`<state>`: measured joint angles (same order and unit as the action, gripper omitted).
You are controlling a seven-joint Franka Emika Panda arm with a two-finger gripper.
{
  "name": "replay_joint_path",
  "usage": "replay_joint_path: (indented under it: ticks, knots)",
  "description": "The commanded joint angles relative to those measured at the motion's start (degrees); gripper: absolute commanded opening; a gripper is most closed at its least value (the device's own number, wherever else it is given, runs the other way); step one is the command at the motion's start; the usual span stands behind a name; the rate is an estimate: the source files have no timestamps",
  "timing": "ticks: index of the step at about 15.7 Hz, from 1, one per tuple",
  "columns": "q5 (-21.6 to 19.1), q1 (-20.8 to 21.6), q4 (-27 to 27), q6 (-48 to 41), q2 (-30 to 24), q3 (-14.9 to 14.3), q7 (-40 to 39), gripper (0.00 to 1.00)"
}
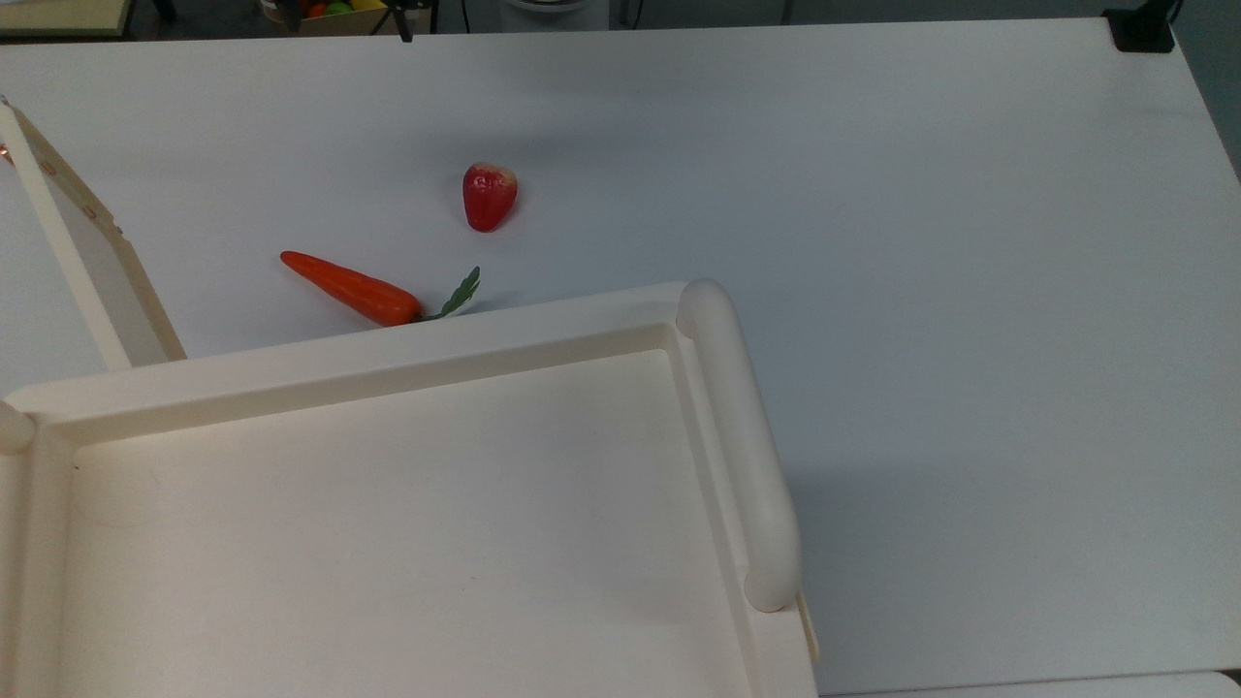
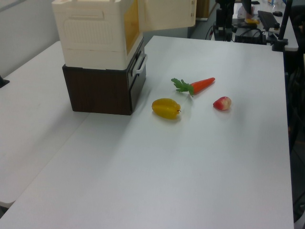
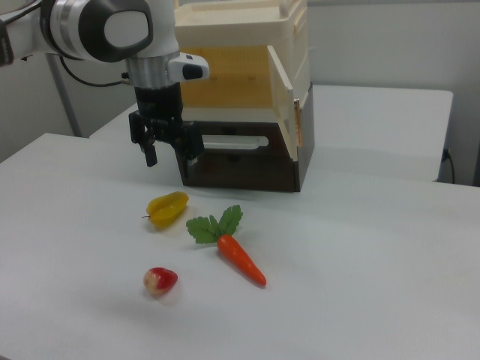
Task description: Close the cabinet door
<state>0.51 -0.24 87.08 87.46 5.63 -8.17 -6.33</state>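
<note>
Door (image 3: 283,105): a thin cream panel, swung wide open, standing edge-on at the cabinet's front corner on the right view's right; in the top view it juts out at the top view's far left (image 1: 73,228).
Cabinet (image 3: 247,64): cream unit sitting on a dark brown base (image 3: 240,161), its inside open and showing a yellowish wood back.
Hinge side: it looks to be the edge away from the reddish-brown fittings, against the cabinet corner.
Gripper (image 3: 171,154): hanging in front of the base, on the right view's left of the opening, well apart from the door; fingers point down, spread apart and holding nothing.
Handling: the panel looks stiff, light and smooth; it should swing freely with little force, and a hard shove could make it slam or shift the cabinet.
Where to take it: no grasp seems needed; a flat push on the outer face near the free edge, far from the hinge, gives the most leverage.
Nearby: carrot (image 3: 238,255), yellow fruit (image 3: 167,208) and red fruit (image 3: 160,280) lie on the table (image 3: 360,285), below the door's swing.
</note>
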Motion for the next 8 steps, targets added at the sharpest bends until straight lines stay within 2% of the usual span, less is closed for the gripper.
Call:
replay_joint_path:
  ticks: [1,8]
  knots:
    - [0.81,0.68,0.28,-1.33,-0.54,-0.44,0.88,1.0]
    - [-0.07,0.68,0.02,-1.07,-0.27,-0.44,0.97,1.0]
